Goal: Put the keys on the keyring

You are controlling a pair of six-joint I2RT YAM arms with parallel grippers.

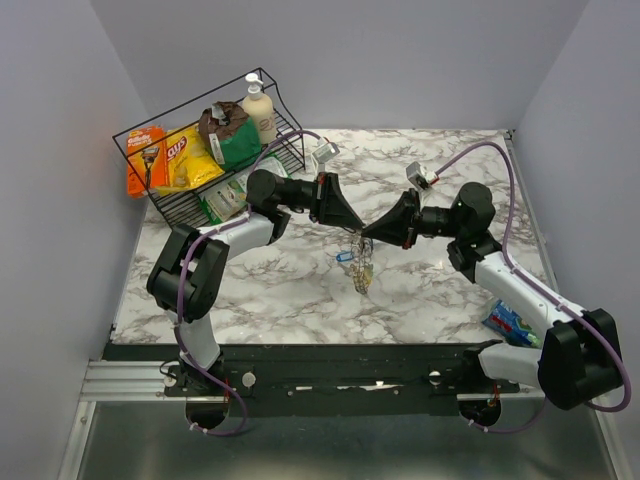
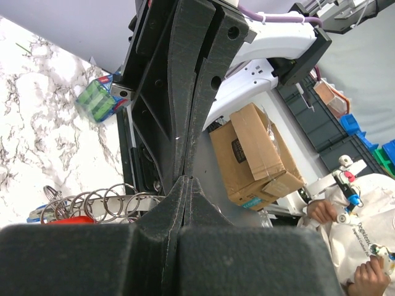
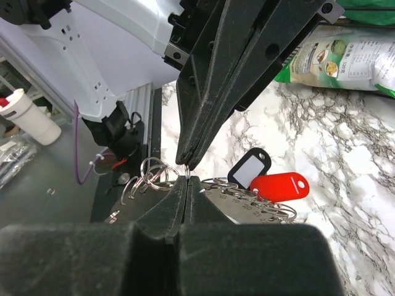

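Pale lavender walls enclose a marble-patterned table on three sides.

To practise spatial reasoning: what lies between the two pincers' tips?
Thin silver wire rings, pinched where the left pincer and right pincer meet; clearest in the right wrist view.

Both arms showed white link shells between black joint housings: left arm, right arm. A purple cable ran along each. The left gripper and right gripper were matte black tapered wedges, with round screw holes in the fingers. A small pale module, possibly the camera, sat on each wrist.
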